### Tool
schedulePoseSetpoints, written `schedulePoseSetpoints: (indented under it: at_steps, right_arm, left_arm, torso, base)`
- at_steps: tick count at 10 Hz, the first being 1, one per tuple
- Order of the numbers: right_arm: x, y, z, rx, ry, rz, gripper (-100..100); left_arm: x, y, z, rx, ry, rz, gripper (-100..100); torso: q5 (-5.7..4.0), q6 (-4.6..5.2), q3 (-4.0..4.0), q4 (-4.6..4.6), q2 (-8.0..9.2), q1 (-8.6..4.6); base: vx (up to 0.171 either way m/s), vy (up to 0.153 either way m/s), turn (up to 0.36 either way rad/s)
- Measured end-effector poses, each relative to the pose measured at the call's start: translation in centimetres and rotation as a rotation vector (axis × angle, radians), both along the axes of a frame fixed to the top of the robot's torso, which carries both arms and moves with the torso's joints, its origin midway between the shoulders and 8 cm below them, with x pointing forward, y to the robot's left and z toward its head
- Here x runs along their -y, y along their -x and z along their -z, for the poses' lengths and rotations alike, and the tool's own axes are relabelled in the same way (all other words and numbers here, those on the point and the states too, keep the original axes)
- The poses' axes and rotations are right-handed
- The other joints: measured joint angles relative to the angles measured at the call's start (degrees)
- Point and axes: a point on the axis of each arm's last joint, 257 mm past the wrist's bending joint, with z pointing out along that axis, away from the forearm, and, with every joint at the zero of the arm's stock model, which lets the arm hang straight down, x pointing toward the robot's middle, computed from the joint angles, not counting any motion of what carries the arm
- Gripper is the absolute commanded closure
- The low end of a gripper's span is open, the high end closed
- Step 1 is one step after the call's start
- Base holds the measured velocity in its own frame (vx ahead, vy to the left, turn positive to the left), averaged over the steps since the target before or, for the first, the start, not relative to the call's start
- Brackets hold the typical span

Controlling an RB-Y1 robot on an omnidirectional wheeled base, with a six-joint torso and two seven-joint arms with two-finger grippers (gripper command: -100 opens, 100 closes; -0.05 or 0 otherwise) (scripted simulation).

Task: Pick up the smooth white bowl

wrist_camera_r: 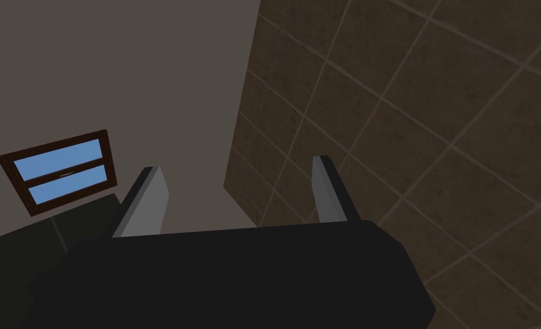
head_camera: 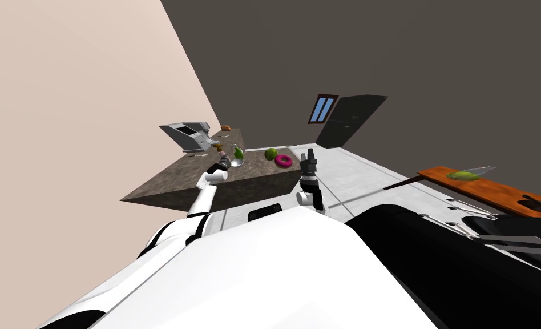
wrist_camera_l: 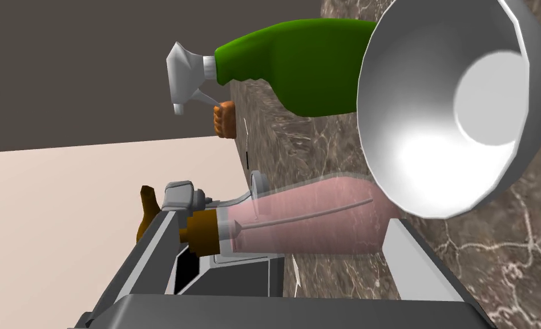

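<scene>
Smooth white bowl [wrist_camera_l: 435, 114] on the marbled counter [wrist_camera_l: 509, 257], beside a green spray bottle [wrist_camera_l: 298, 63], just ahead of the left pincer [wrist_camera_l: 279, 223], spread wide. Likely light, rigid, slippery: grip across the thin rim. Right pincer [wrist_camera_r: 238, 177] idle, also spread.

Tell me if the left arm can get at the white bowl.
Probably, with a shift: the left tool is open near the bowl, but a pink spray bottle lines up between its fingers instead.

Green spray bottle [wrist_camera_l: 298, 63], pink bottle [wrist_camera_l: 321, 220] (see-through) on marbled counter [wrist_camera_l: 492, 263].
</scene>
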Motion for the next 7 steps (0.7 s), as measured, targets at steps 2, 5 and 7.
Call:
schedulePoseSetpoints:
  at_steps: [2, 5, 7]
  right_arm:
    - [0.0, 0.0, 0.0, 0.000, 0.000, 0.000, 0]
    - [0.0, 0.0, 0.0, 0.000, 0.000, 0.000, 0]
    - [0.0, 0.0, 0.0, 0.000, 0.000, 0.000, 0]
  left_arm:
    - [-0.8, -0.8, 0.8, -0.059, 0.006, -0.019, -100]
    - [-1.7, -1.7, 1.8, -0.147, 0.019, -0.050, -100]
    - [-2.6, -2.0, 2.8, -0.210, 0.029, -0.072, -100]
  torso:
    - [0.00, 0.00, 0.01, 0.01, 0.02, 0.00]
    - [-0.01, 0.00, 0.01, 0.01, 0.02, -0.02]
    - [-0.01, 0.01, 0.01, 0.01, 0.02, -0.02]
  base:
    - [-0.022, -0.016, -0.029]
    - [-0.018, -0.014, -0.023]
    - [-0.017, -0.013, -0.034]
